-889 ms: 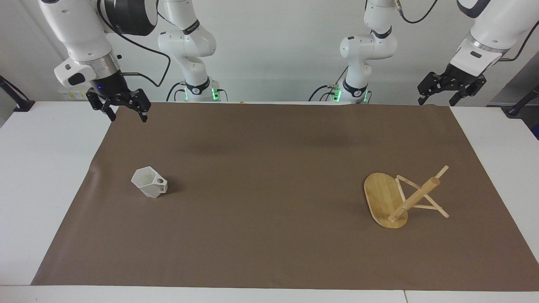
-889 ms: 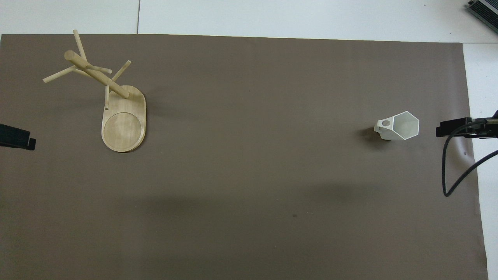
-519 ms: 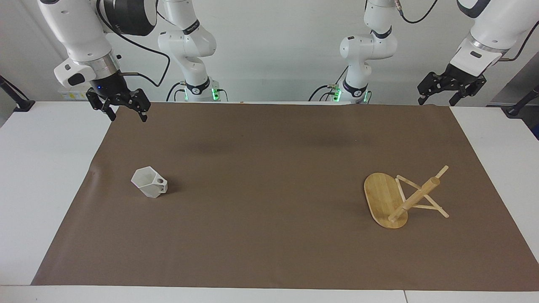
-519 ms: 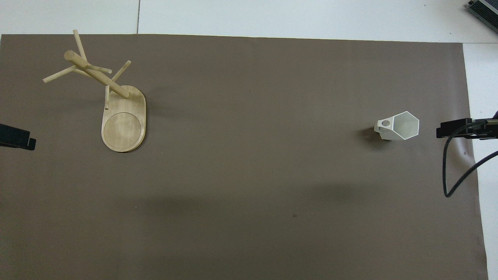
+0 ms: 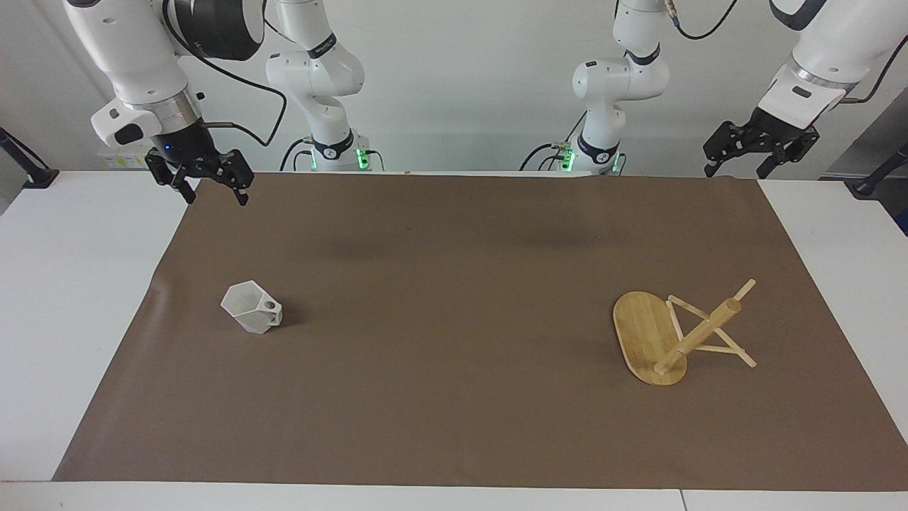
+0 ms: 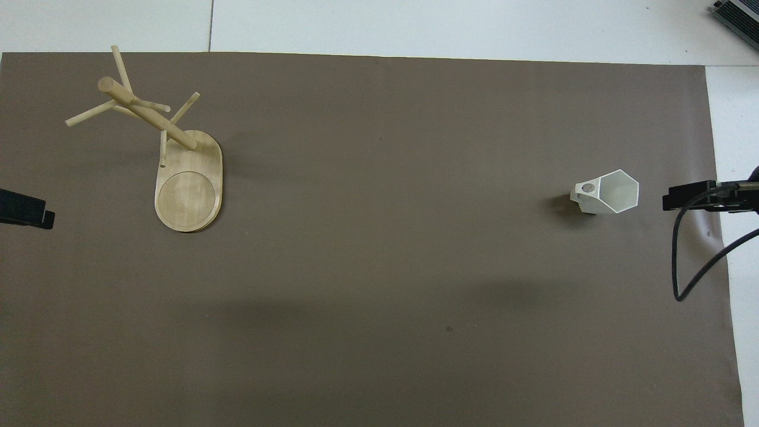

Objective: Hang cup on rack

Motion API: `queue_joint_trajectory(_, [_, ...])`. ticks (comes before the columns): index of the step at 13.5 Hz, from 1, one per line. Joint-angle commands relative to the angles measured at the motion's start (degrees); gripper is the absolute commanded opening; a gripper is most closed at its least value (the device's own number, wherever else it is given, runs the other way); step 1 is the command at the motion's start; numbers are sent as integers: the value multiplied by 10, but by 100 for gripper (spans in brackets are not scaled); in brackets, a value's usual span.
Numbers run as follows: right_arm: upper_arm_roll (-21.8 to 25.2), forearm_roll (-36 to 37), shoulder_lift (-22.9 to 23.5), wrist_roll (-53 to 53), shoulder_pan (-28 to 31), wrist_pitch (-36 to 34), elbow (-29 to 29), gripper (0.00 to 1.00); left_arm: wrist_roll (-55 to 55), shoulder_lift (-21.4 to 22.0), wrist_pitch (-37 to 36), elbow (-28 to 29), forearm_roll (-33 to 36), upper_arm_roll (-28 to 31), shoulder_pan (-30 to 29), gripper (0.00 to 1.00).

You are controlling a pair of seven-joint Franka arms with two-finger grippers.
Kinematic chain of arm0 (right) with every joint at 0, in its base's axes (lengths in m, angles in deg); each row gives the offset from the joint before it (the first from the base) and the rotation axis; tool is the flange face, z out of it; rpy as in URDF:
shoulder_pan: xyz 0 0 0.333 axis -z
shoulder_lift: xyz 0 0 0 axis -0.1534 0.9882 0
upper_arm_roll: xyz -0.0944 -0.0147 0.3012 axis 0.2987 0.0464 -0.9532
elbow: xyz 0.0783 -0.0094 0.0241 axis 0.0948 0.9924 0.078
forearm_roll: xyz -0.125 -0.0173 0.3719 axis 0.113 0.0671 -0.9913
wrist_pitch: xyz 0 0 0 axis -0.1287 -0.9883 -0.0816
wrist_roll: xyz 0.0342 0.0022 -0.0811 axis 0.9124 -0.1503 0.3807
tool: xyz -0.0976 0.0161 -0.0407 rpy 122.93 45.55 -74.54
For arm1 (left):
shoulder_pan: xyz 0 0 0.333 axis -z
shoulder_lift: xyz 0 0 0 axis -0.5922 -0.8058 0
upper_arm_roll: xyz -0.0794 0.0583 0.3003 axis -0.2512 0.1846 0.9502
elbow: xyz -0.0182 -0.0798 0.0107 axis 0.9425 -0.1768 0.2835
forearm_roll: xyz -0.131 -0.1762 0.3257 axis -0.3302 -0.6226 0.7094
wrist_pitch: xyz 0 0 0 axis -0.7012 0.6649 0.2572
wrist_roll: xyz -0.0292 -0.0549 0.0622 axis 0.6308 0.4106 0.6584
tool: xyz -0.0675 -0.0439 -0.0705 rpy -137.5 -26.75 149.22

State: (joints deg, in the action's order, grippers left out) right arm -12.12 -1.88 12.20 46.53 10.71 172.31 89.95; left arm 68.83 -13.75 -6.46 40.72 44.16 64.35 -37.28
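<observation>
The white faceted cup (image 5: 250, 313) (image 6: 614, 193) stands upright on the brown mat toward the right arm's end, with its holed handle turned toward the middle of the table. The bamboo rack (image 5: 670, 341) (image 6: 178, 148) stands on its oval base toward the left arm's end, its pegs bare. My right gripper (image 5: 216, 198) (image 6: 688, 197) hangs open and empty over the mat's right end, beside the cup. My left gripper (image 5: 735, 172) (image 6: 26, 210) waits open and empty over the mat's side at its own end.
The brown mat (image 5: 454, 298) covers most of the white table (image 5: 64, 284). A black cable (image 6: 682, 261) loops down from the right arm over the mat's edge beside the cup.
The right gripper has crept very slightly toward the cup. The cup, the rack and the left arm have not moved.
</observation>
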Motion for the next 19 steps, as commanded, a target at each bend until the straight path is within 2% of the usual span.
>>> queue_joint_trajectory(1, [-5,0,-7,-8,2,2,6,100,4,13,-4,12,4,-4,-5,100])
queue_joint_trajectory(4, [-5,-1,-7,-7,-7,5,6,100,4,13,-4,12,4,-4,-5,100])
queue_joint_trajectory(7, [-5,-2,-4,1,-7,74,25,100,3,13,-4,12,4,-4,-5,100])
queue_joint_trajectory(9, [-5,-2,0,53,1,115,57,100,4,13,-4,12,4,-4,-5,100])
queue_joint_trajectory(12, [-4,-2,30,74,2,176,89,100,4,13,-4,12,4,-4,-5,100])
queue_joint_trajectory(16, [-4,-2,97,100,18,215,89,100,3,13,-4,12,4,-4,-5,100])
queue_joint_trajectory(19, [-4,-2,122,155,32,251,90,100,4,13,-4,12,4,-4,-5,100])
